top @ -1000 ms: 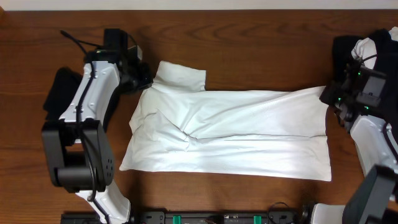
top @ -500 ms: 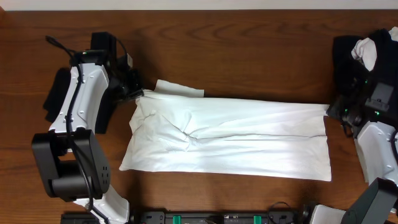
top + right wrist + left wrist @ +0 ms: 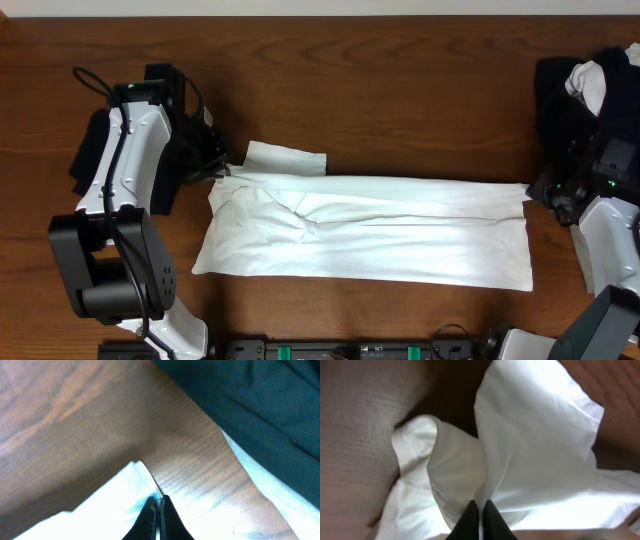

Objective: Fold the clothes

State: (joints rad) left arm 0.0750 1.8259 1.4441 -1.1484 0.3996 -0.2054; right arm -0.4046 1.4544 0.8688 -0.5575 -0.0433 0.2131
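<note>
Fingers [image 3: 492,521] of left gripper [image 3: 480,506] pinched fully together on the white T-shirt [image 3: 380,225] at its collar end; right gripper [image 3: 158,501] likewise clamped on the shirt's hem corner. Shirt lies doubled lengthwise across the middle of the tabletop [image 3: 400,90], closer to the front edge, one sleeve [image 3: 288,158] poking toward the far edge. Black garment pile [image 3: 565,110] sits at the far right corner.

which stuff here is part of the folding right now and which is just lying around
In the job: white shirt, spread on the table; left pincer and right pincer, each shut on an edge of it.
Lying about: black-and-white heap at the far right corner; dark cloth by the left arm. Both untouched, likely waiting their turn.
</note>
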